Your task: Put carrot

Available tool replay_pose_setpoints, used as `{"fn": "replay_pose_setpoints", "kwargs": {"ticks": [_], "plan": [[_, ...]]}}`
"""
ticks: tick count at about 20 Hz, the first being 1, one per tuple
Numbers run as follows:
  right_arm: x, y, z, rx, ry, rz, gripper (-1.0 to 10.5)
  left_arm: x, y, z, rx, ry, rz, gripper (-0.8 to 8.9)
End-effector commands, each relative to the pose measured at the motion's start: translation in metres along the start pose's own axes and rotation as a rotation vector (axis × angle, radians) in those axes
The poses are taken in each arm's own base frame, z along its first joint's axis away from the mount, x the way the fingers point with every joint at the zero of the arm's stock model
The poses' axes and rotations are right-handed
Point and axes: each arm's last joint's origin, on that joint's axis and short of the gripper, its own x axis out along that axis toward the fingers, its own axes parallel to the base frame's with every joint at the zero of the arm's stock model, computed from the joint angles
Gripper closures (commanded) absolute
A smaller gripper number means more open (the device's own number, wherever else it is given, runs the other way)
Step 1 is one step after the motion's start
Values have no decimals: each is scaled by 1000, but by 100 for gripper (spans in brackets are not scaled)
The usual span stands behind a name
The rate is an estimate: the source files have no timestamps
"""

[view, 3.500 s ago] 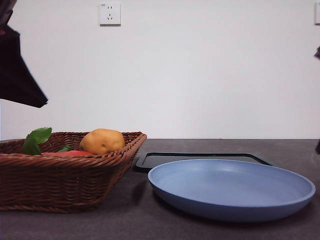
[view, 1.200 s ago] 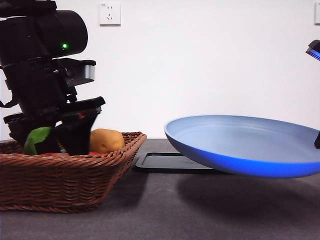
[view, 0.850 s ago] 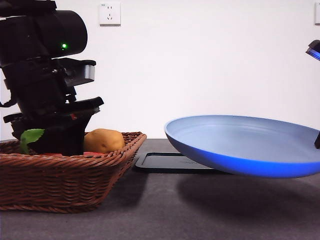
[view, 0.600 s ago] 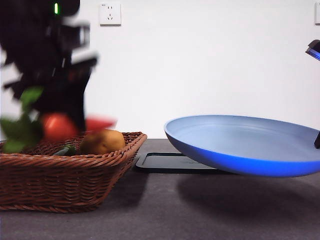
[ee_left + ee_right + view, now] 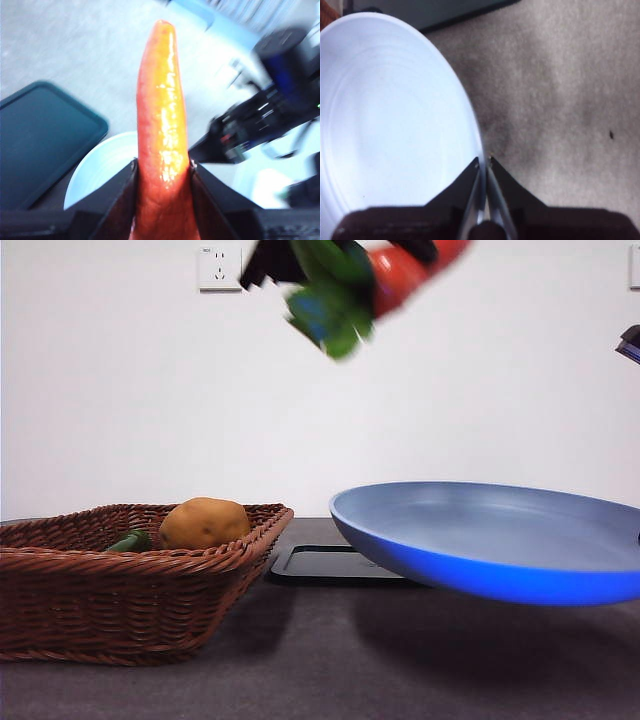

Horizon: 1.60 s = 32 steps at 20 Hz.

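I see the plate [image 5: 490,540] held tilted off the worktop [image 5: 320,680] by my right pincer [image 5: 483,162], clamped on its rim; my left pincer [image 5: 162,170] grips the carrot [image 5: 162,125] high above, between basket [image 5: 130,590] and plate

Up high was the left gripper [image 5: 162,172], its two black jaws pressed against either side of the carrot [image 5: 161,125] and carrying it well clear of the table. From the front it showed only as a blurred dark shape [image 5: 285,260] at the top edge. Over on the other side, the right gripper [image 5: 483,162] had its jaws pinched on the rim of the blue plate [image 5: 395,125], holding it tilted off the table.
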Motion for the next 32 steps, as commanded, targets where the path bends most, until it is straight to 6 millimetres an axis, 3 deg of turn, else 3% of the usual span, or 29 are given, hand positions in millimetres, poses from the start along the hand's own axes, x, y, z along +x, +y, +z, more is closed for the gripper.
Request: {"fn": "replay_pose_setpoints", "kwargs": {"ticks": [1, 9, 13, 17, 21, 25, 28, 32], "plan": [[-1, 2, 3, 4, -3, 11, 941, 24, -12, -9, 78, 50, 45, 701], [-1, 2, 1, 9, 11, 6, 941, 95, -10, -63, 72, 316, 22, 691], [-1, 2, 1, 9, 11, 6, 941, 103, -8, -75, 63, 379, 29, 529], [-1, 2, 1, 10, 11, 5, 941, 102, -9, -73, 57, 374, 29, 511], [0, 1, 1, 16, 21, 0, 942, 74, -14, -53, 62, 320, 33, 512], [11, 2, 12, 36, 72, -22, 942, 16, -22, -28, 80, 246, 98, 516], [20, 9, 41, 30, 78, -33, 942, -33, -27, -19, 120, 217, 223, 516], [43, 20, 100, 2, 76, -44, 942, -80, -33, -14, 138, 145, 371, 516]]}}
